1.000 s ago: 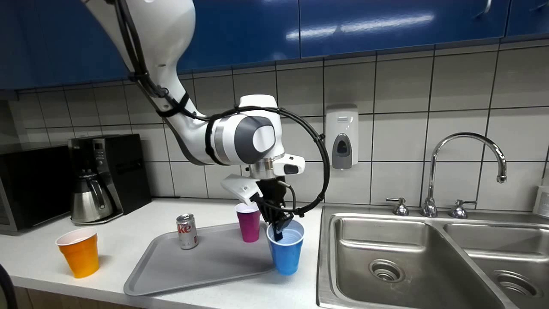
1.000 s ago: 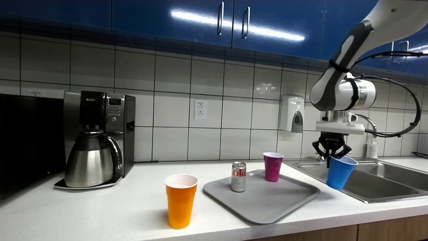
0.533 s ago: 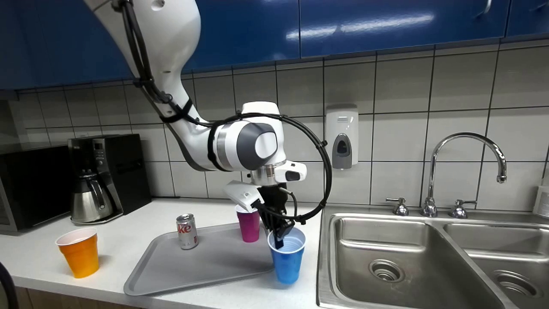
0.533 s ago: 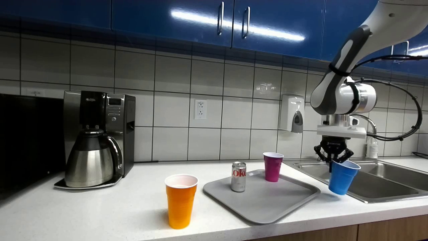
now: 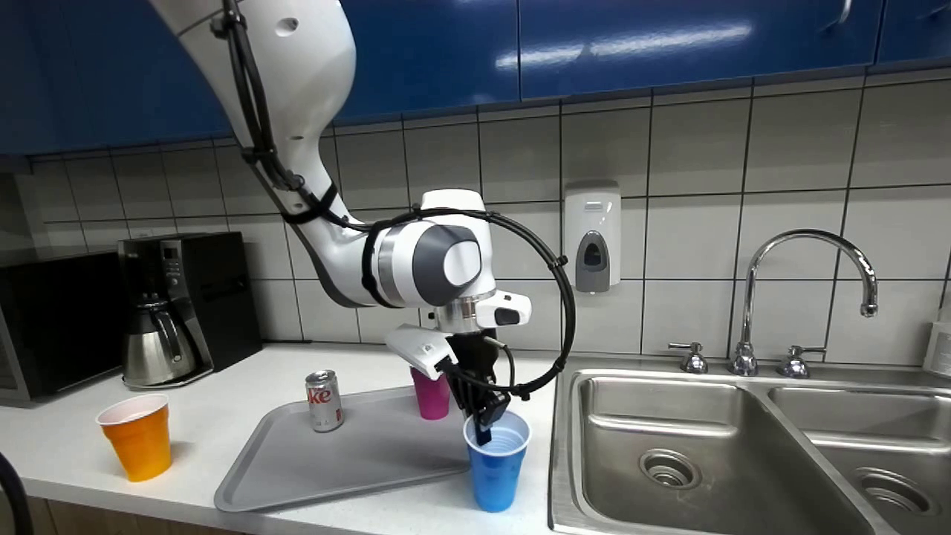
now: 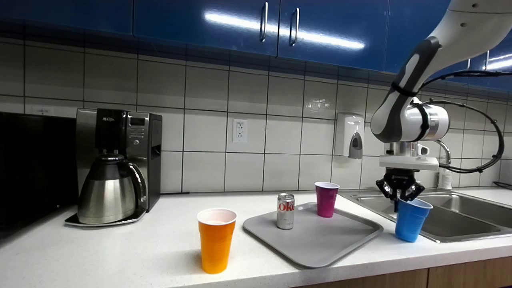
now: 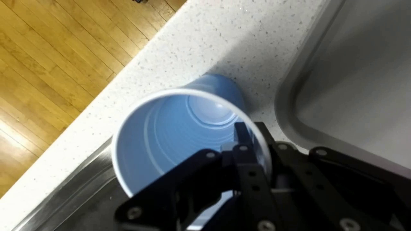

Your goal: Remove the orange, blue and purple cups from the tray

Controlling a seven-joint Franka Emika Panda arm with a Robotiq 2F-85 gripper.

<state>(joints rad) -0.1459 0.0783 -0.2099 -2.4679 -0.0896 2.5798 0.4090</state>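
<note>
Pinching its rim, the black jointed fingers (image 7: 245, 157) have lowered the tapered blue plastic cup (image 6: 412, 222) beneath them, clear of the flat grey tray (image 6: 320, 244); base contact unconfirmed, removal judged nearly complete.

The arm (image 5: 312, 67) is all smooth white curves, broken by a small round recess (image 5: 286, 27), with a dark grey panel (image 6: 426, 52) running along one stretch and a white joint cap (image 5: 462, 261) ringed in the same grey. Black cables (image 5: 258, 119) lie bundled along it, cinched by a black strap (image 5: 310, 212), then stand out in a wide loop. From over here I can see a silver collar (image 5: 458, 314) above a white plate (image 6: 409, 161). The gripper (image 7: 253, 133) is black and angular, its jointed links (image 7: 259, 202) dotted with pale screw heads (image 7: 266, 225); its pale marking (image 6: 400, 177) is too small for me to read.
</note>
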